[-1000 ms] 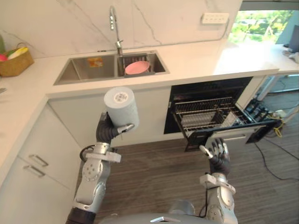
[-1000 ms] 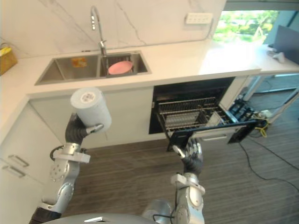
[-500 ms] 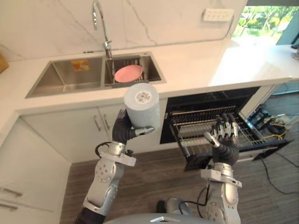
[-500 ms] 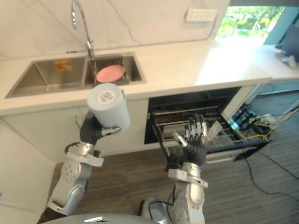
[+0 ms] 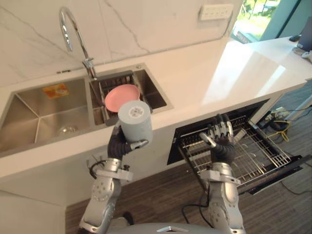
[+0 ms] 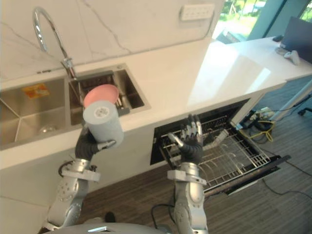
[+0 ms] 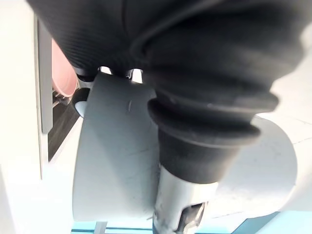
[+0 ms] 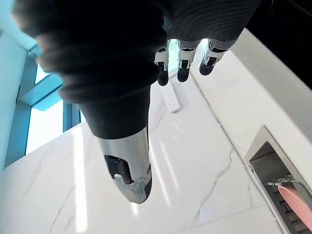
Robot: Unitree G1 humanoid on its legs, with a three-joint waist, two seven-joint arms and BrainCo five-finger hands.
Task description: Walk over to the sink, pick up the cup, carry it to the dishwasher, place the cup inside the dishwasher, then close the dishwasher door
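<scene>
While left hand [image 5: 118, 145] curls round grey cup [image 5: 135, 122], cup held raised just before sink [image 5: 29, 105]. Right hand [image 5: 222, 144] spread, empty, right of sink, over dishwasher rack [image 5: 258, 153]. Cup likely light, rigid, smooth-sided; mid-wall wrap suits.

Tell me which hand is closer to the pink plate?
Left. The left hand holds the grey cup just in front of the pink plate; the right hand is farther off, open above the dishwasher rack.
</scene>
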